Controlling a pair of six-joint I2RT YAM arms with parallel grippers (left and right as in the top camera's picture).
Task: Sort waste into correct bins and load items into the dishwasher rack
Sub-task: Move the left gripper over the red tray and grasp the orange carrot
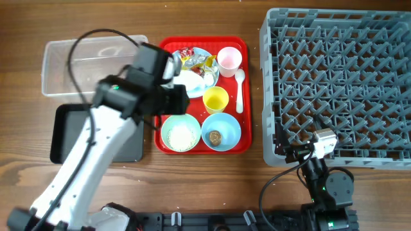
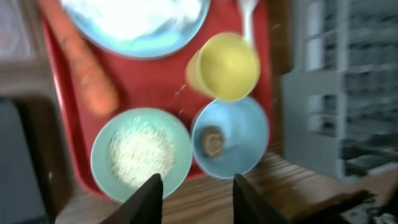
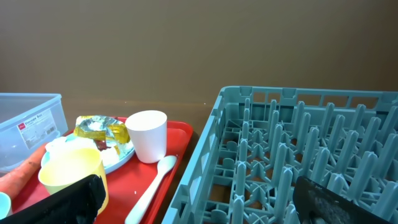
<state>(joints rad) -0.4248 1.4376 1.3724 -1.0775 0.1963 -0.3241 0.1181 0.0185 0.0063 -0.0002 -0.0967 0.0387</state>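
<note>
Dark fingertips (image 2: 151,198) of the left jaws frame the bottom of the left wrist view. They are parted with only bare table (image 2: 205,202) between them, so they are released and grasp nothing.

Farthest left on the table sit the clear bin (image 1: 70,64) and, nearer, the black bin (image 1: 67,138). Both are just beside the red tray (image 2: 155,87), probably so waste travels a short way.

On the tray the carrot (image 2: 84,68) lies along the left rim. The plate (image 2: 146,51) carries tissue (image 1: 187,81) and wrappers (image 1: 196,59).

The left jaws hover over the tray's middle, beyond the rice bowl (image 2: 102,168), filled with rice grains (image 2: 142,155), and the second bowl (image 2: 245,130), which holds the brown lump (image 2: 213,142). That suggests something on the tray is the next target.

The yellow cup (image 2: 224,65), pink cup (image 1: 229,59) and spoon (image 1: 239,90) stand further right.

The dishwasher rack (image 1: 347,70) is empty. At its near left corner the right jaws gape wide and hold nothing, seemingly waiting.
</note>
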